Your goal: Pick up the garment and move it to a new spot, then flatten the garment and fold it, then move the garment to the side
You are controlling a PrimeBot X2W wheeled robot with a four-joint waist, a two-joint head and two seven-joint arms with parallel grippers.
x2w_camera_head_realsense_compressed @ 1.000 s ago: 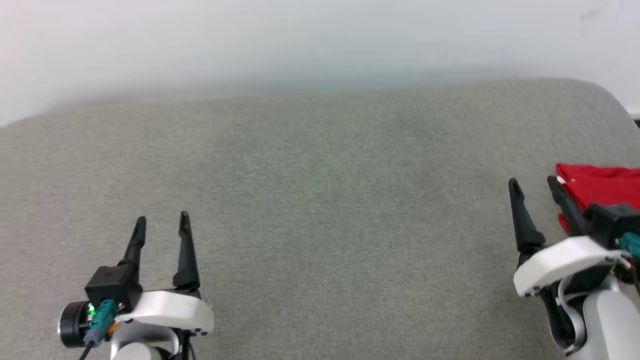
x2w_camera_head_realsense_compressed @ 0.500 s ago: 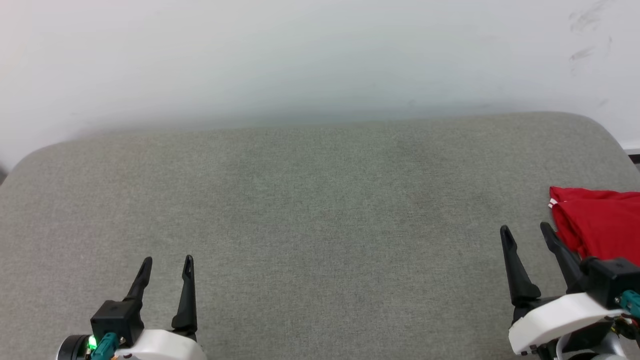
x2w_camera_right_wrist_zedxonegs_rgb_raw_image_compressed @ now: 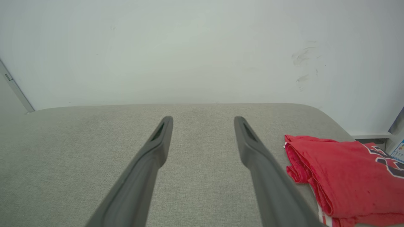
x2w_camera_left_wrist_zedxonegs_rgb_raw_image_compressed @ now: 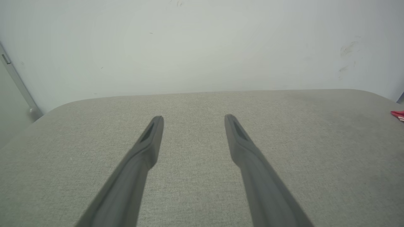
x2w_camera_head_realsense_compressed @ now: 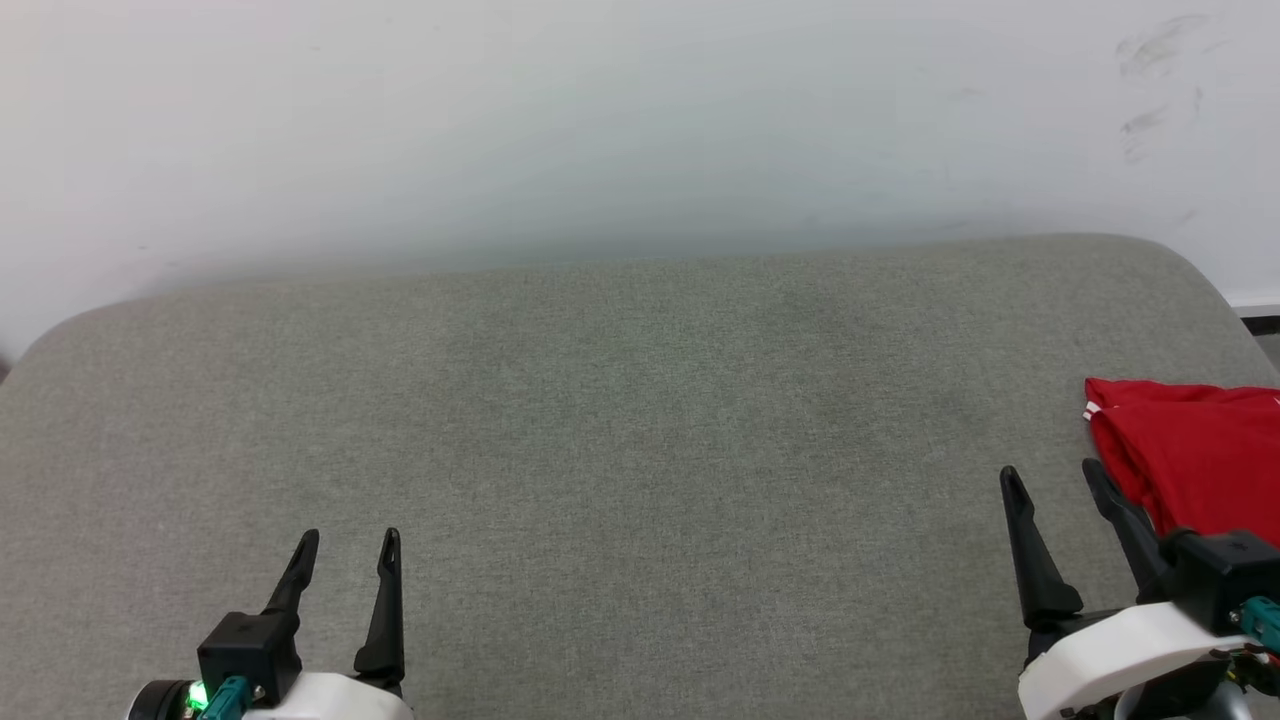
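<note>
Garment (x2w_camera_head_realsense_compressed: 1195, 450) partly past head view's right edge

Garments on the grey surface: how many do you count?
1. The red garment lies folded at the right edge of the grey surface, beside the right gripper; it runs off the head view, so more may be hidden.

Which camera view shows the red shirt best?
The right wrist view: the folded red shirt lies close, its dark lettering visible. The head view cuts it off at the right edge; the left wrist view catches a small corner.
</note>
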